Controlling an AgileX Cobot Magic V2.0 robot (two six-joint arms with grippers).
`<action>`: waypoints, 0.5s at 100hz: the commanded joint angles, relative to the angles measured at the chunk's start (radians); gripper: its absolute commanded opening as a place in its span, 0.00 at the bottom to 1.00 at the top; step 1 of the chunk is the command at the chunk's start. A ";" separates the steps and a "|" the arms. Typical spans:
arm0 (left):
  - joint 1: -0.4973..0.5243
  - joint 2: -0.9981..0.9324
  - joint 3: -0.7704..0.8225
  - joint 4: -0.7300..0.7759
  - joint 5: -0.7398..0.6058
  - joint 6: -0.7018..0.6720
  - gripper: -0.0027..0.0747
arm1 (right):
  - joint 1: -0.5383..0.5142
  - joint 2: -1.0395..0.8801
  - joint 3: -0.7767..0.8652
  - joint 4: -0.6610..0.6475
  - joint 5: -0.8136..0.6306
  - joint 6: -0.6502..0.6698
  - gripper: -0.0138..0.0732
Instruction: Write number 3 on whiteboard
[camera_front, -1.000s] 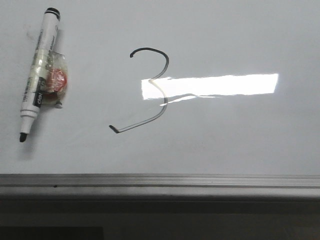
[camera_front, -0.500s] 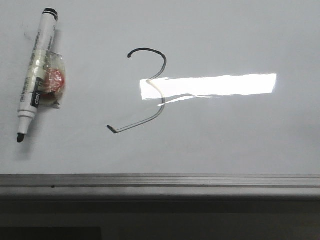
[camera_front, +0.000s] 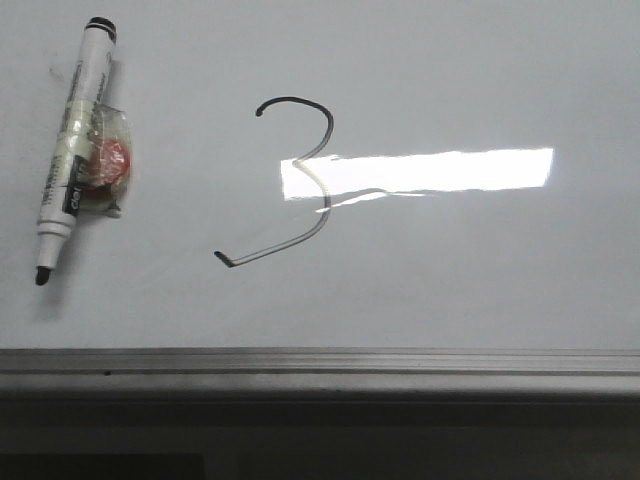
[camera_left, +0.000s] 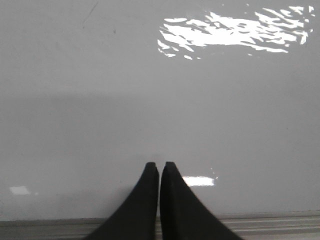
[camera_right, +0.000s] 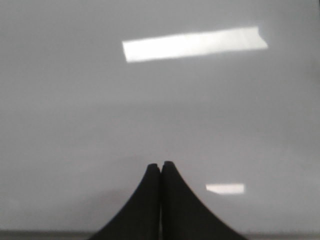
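One whiteboard (camera_front: 480, 280): number 3 (camera_front: 300, 180) centre; marker (camera_front: 75, 145) at 10 o'clock, label unreadable.
Two grippers: left gripper (camera_left: 159, 166), right gripper (camera_right: 160, 165), fingers pressed together, empty.

Black gripper fingers, seen only from the two wrist cameras

The left gripper (camera_left: 159, 165) shows two matte black fingers (camera_left: 142, 200) that taper from a wide, flaring base to narrow rounded tips, their outer edges curving inward. The right gripper (camera_right: 160, 165) looks the same: plain black, smooth, no visible screws, cables or markings, its fingers (camera_right: 180, 205) slightly blurred. Neither arm appears in the front view.
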 joint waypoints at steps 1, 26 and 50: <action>0.002 -0.026 0.033 -0.001 -0.047 -0.009 0.01 | -0.016 -0.015 0.022 -0.007 0.026 -0.005 0.10; 0.002 -0.026 0.033 -0.001 -0.047 -0.009 0.01 | -0.016 -0.015 0.022 -0.007 0.023 -0.005 0.10; 0.002 -0.026 0.033 -0.001 -0.047 -0.009 0.01 | -0.016 -0.015 0.022 -0.007 0.023 -0.005 0.10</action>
